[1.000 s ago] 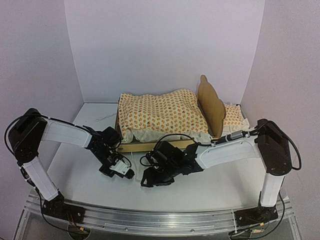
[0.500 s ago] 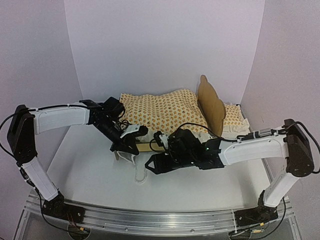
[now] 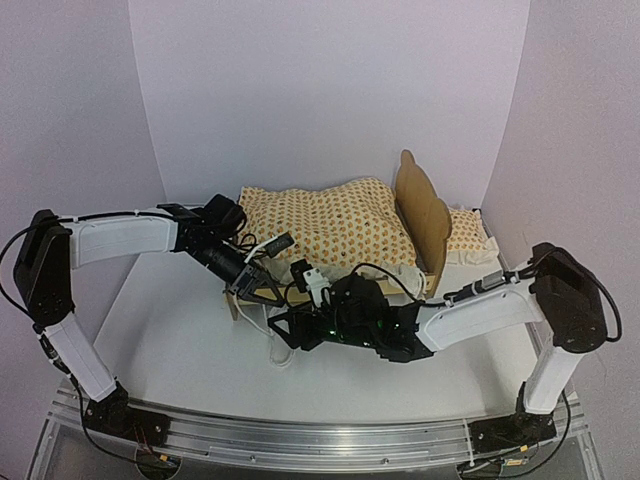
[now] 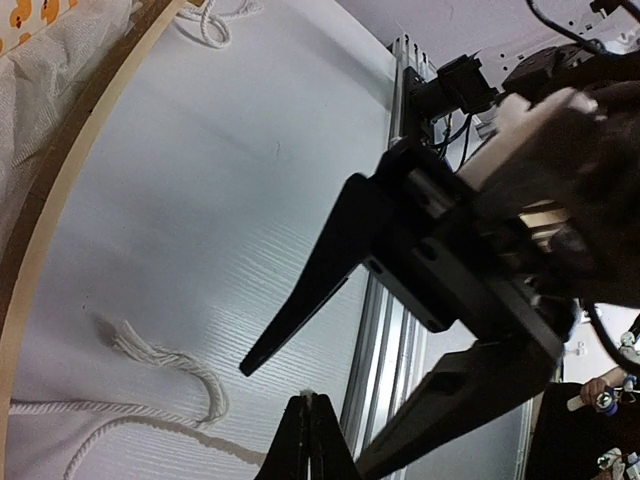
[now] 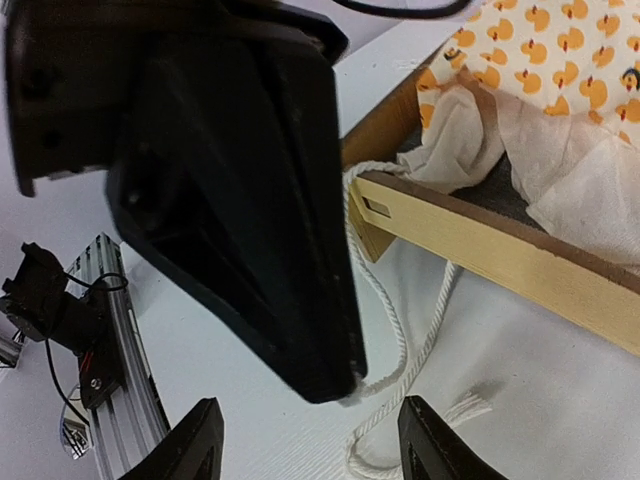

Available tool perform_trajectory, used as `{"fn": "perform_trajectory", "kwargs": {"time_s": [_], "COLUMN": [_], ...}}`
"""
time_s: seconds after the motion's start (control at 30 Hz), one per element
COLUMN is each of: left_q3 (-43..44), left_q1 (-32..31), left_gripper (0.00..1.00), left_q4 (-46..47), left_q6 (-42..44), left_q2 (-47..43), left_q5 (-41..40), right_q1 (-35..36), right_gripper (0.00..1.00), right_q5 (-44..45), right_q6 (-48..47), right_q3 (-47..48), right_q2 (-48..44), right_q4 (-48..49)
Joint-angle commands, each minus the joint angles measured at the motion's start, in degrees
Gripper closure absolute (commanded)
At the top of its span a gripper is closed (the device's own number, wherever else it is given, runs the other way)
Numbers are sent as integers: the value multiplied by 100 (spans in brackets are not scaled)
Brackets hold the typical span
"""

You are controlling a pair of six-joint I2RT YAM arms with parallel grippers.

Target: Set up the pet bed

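The pet bed (image 3: pixel 421 214) stands at the back right, its plywood side rail (image 5: pixel 480 236) facing me, with an orange-patterned cushion (image 3: pixel 320 225) lying in it. A white rope (image 5: pixel 400 325) comes out of the bed's front left corner and lies looped on the table (image 4: pixel 150 358). My left gripper (image 3: pixel 258 284) hangs just off that corner, shut on the rope's end (image 4: pixel 307 398). My right gripper (image 5: pixel 318 438) is open, and its fingers (image 4: pixel 320 270) straddle the left gripper's tip (image 5: pixel 338 385) from the right.
A small matching pillow (image 3: pixel 468 232) lies behind the headboard. White walls close the table in at the back and on both sides. An aluminium rail (image 3: pixel 300 440) runs along the near edge, well clear of both grippers.
My left arm swung from the table's front to the bed's front left corner and now holds the rope end. My right gripper rose beside it.
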Motion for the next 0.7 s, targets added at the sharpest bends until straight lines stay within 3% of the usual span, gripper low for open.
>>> {"fn": "perform_trajectory", "kwargs": {"time_s": [0.0,0.07,0.43,0.47,0.53,0.57,0.63,0.67], "left_q3": [-104,-114,-212,-213,-207,-204,-150,-76], "left_q1": [136,150,159,158,161,165,158,159], "left_gripper": [100,100,100,100,100,100,96,79], "left_q4": [455,485,686,724,748,738,572,376], "left_q6": [-772,-810,-963,-1016,-1038,-1017,-774,-398], "left_q2": [-236,-248,-286,-282,-267,-262,-258,-254], "left_q5": [382,439,256,295,340,351,309,214], "right_q1": [-7,-7,-11,-14,-16,-16,-43,-79], "right_gripper": [47,58,52,59,89,99,100,100], "right_q5": [281,383,108,182,356,466,593,641], "right_q6": [226,390,561,573,608,645,862,1101], "right_q3": [176,161,353,360,395,398,275,155], "right_q2": [364,480,926,944,972,971,900,838], "right_q4": [643,846,1474,1516,1537,1533,1496,1399]}}
